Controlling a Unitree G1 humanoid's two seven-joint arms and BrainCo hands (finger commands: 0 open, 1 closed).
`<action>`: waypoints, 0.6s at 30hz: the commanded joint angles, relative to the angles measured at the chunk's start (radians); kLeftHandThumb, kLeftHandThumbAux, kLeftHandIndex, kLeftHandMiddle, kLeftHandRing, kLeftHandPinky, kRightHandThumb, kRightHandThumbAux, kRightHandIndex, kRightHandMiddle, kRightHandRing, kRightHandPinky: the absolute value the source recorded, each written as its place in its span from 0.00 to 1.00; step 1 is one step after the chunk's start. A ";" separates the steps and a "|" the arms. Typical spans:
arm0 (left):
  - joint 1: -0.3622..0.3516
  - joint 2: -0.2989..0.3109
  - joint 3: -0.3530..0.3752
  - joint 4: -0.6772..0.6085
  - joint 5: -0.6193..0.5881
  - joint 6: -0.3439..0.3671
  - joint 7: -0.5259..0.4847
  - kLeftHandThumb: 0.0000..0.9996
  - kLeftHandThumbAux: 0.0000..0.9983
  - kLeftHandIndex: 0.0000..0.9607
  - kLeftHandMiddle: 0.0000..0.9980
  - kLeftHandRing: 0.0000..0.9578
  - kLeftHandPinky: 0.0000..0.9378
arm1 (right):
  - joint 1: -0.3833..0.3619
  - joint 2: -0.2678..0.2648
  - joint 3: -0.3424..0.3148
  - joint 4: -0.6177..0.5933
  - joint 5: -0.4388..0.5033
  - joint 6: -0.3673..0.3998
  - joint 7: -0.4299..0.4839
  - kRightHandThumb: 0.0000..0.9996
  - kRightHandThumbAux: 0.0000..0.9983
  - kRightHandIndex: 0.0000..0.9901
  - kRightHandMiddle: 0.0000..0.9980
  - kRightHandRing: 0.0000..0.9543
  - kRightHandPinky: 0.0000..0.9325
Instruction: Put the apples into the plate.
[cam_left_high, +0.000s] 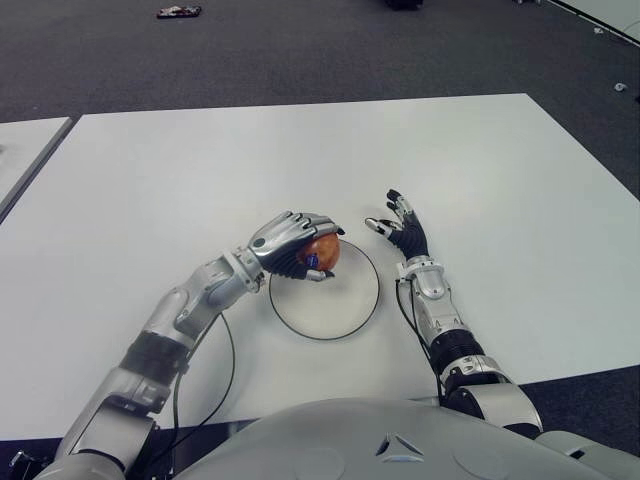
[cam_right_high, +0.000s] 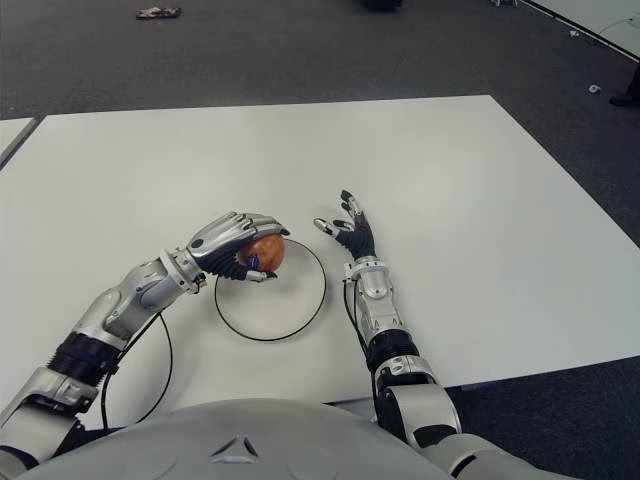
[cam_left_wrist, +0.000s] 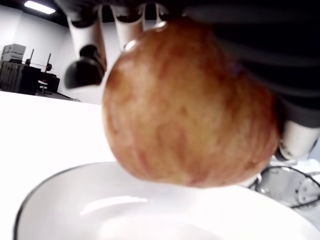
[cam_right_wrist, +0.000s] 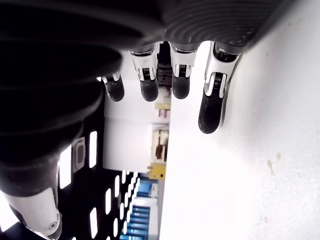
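Apple held in the left hand, over the plate

The left hand (cam_left_high: 290, 245) has its fingers curled over the top of one apple (cam_left_high: 322, 251) and grips it from above. In the left wrist view the fruit hangs just above the white inside of the plate (cam_left_high: 345, 315), and I cannot tell for sure that it touches. The relation that matters is vertical: the plate lies directly under the apple, so the next move, as I judge it, is only a small lowering and then opening the fingers. The plate sits on the table (cam_left_high: 480, 180) near its front edge, about the middle. The right hand (cam_left_high: 402, 232) shows just beside the plate on its right side, fingers spread, holding nothing. No other apple is visible on the table.
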 joint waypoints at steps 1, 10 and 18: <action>0.035 0.037 0.005 -0.064 -0.026 0.022 -0.059 0.73 0.70 0.46 0.81 0.83 0.84 | 0.031 0.000 0.006 0.047 -0.004 0.070 0.002 0.10 0.69 0.00 0.01 0.05 0.13; 0.079 0.054 0.008 -0.159 -0.136 0.072 -0.183 0.73 0.70 0.46 0.79 0.81 0.82 | 0.026 0.001 0.004 0.049 -0.004 0.081 0.002 0.11 0.70 0.00 0.02 0.06 0.14; 0.107 0.050 0.013 -0.197 -0.176 0.095 -0.223 0.72 0.70 0.46 0.80 0.82 0.82 | 0.026 0.002 0.007 0.046 -0.007 0.085 0.001 0.12 0.70 0.00 0.01 0.05 0.13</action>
